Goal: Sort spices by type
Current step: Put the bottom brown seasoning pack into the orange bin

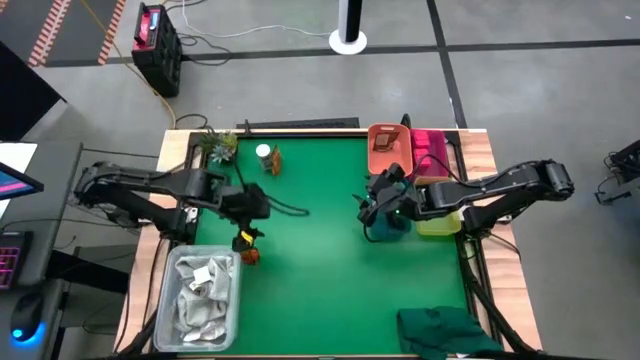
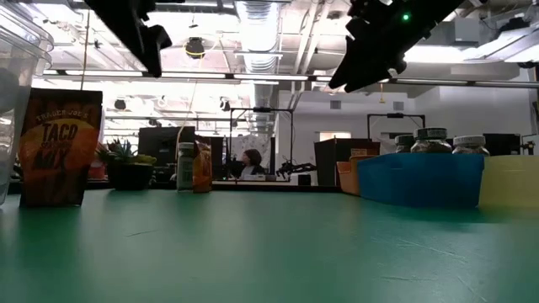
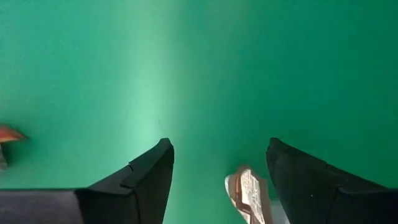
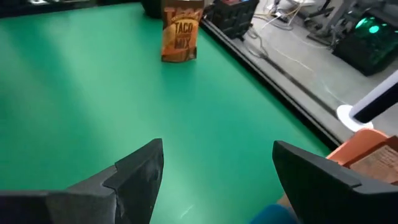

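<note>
Looking straight down, you have the left gripper (image 1: pixel 246 222) raised over the left part of the green mat (image 1: pixel 310 260), right above the taco mix packet (image 1: pixel 247 246). Its fingers (image 3: pixel 140 180) are spread wide with nothing between them; the packet's top edge (image 3: pixel 249 193) shows just inside one finger, untouched.

Your right gripper (image 1: pixel 372 208) hangs over the near end of the blue bin (image 1: pixel 390 228), on the mat's right side. Its fingers (image 4: pixel 134 177) are also spread and empty, pointing across the mat toward a second taco mix packet (image 4: pixel 180 31).

Task items as they lie:
- Taco mix packet (image 2: pixel 57 147): standing upright at the left side of the mat, beside the clear tub (image 1: pixel 205 295) of white rags.
- White-capped jar (image 1: pixel 263 155) and second taco mix packet: upright, touching or nearly so, at the far edge, near the small potted plant (image 1: pixel 220 147).
- Dark-lidded jars (image 2: pixel 431 140): inside the blue bin (image 2: pixel 417 178).
- Orange bin (image 1: pixel 385 150) holds a flat packet; the pink bin (image 1: pixel 432 150) sits beside it, contents unclear. The yellow bin (image 1: pixel 440 222) touches the blue one.

A folded green cloth (image 1: pixel 445 330) lies at the near right corner. A person sits in the room behind the table.
</note>
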